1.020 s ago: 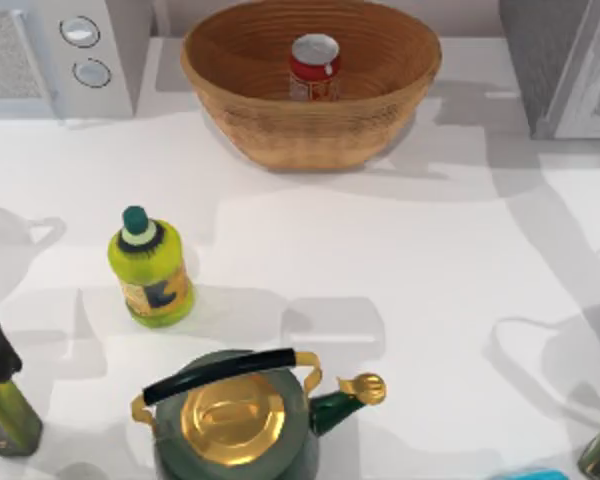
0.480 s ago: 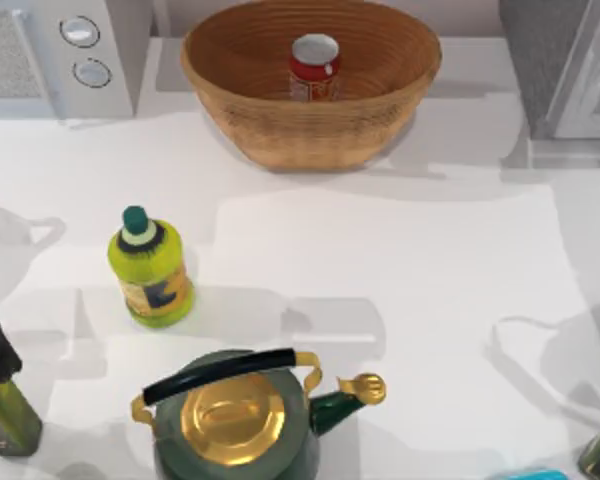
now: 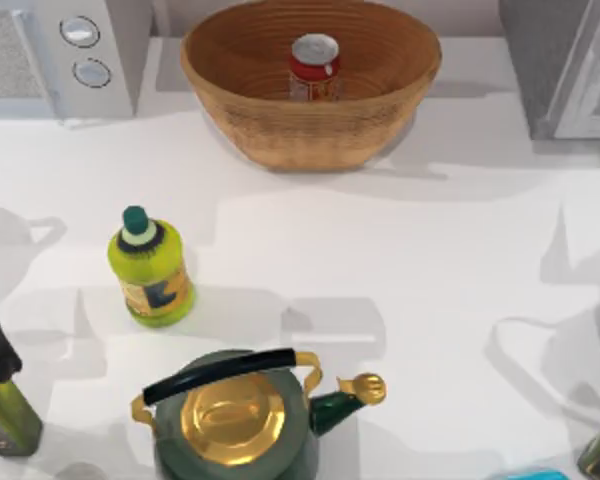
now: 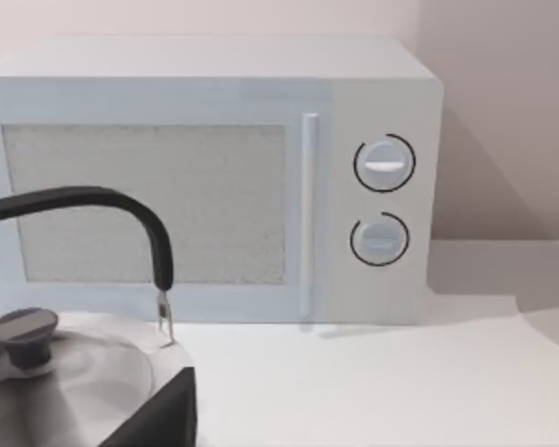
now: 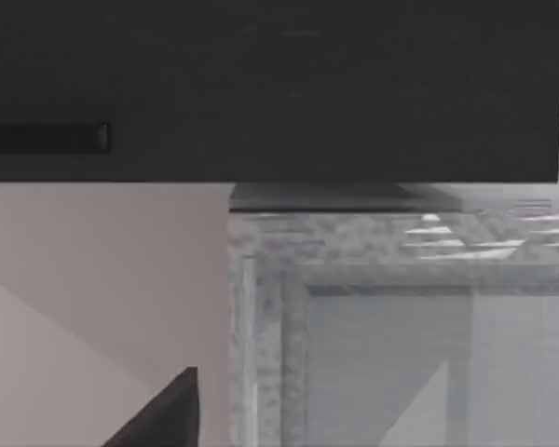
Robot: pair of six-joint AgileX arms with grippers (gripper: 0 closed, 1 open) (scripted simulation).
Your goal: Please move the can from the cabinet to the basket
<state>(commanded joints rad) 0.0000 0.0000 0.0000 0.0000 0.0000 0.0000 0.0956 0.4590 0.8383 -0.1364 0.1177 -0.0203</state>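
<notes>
The can (image 3: 315, 66) sat upright inside the basket (image 3: 280, 135), near the middle of the bowl, with rim showing all round it. The basket was at the back of the white table (image 3: 410, 270), between the microwave (image 3: 40, 50) in the back left corner and the cabinet (image 3: 565, 60) in the back right, with a gap on each side.

Lots of open tabletop across the middle and right. The front was more crowded: a bottle (image 3: 150, 268) stood left of centre, a green kettle (image 3: 235, 415) with a gold lid sat at the front edge, and more bottles poked in at the front left and right corners.

The left wrist view faced the microwave (image 4: 214, 177) over a silver kettle (image 4: 65, 382). The right wrist view looked at the cabinet's (image 5: 391, 317) speckled frame. Couldn't tell how either gripper's fingers were set.
</notes>
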